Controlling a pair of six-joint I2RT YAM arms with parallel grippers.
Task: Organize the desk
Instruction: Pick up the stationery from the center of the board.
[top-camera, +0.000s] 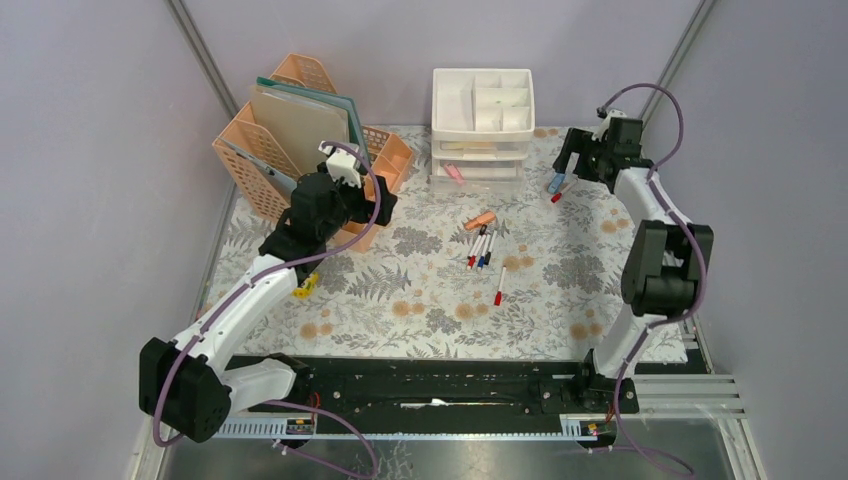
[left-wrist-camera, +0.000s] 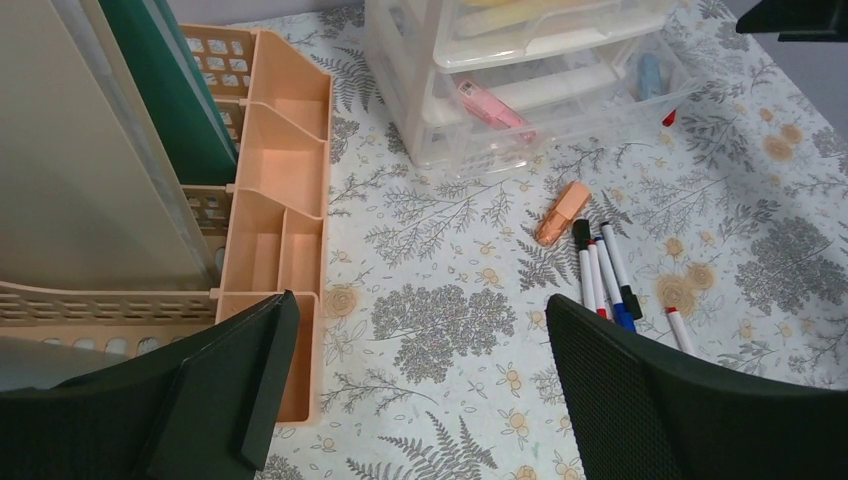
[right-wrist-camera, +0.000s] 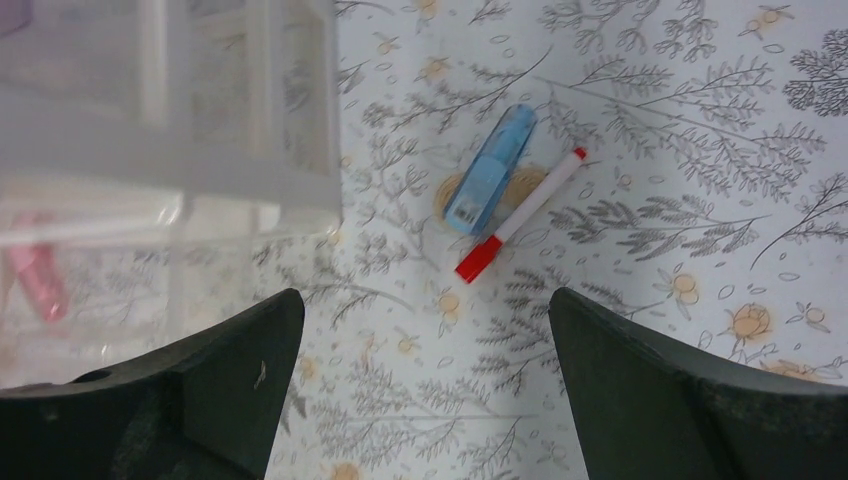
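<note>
Desk (top-camera: 420, 300): under both arms, pens (left-wrist-camera: 606, 275) loose mid-cloth.
Left end effector (left-wrist-camera: 420, 305): jaws wide, empty, looking toward those pens.
Right end effector (right-wrist-camera: 425, 300): wide, empty, above the red-capped marker (right-wrist-camera: 525, 208), probably lining up a pick.

One white three-drawer unit (top-camera: 483, 125) is standing with three or four markers (top-camera: 481, 250) lying bunched in front. Two more are lying apart: one red-capped marker (top-camera: 499, 288) farther in front and a second red-capped marker (right-wrist-camera: 521, 212) to its right. Also showing are one orange highlighter (left-wrist-camera: 562, 212), one blue highlighter, one pink object (left-wrist-camera: 490, 103) inside and one peach file rack (left-wrist-camera: 275, 165) to its left.
</note>
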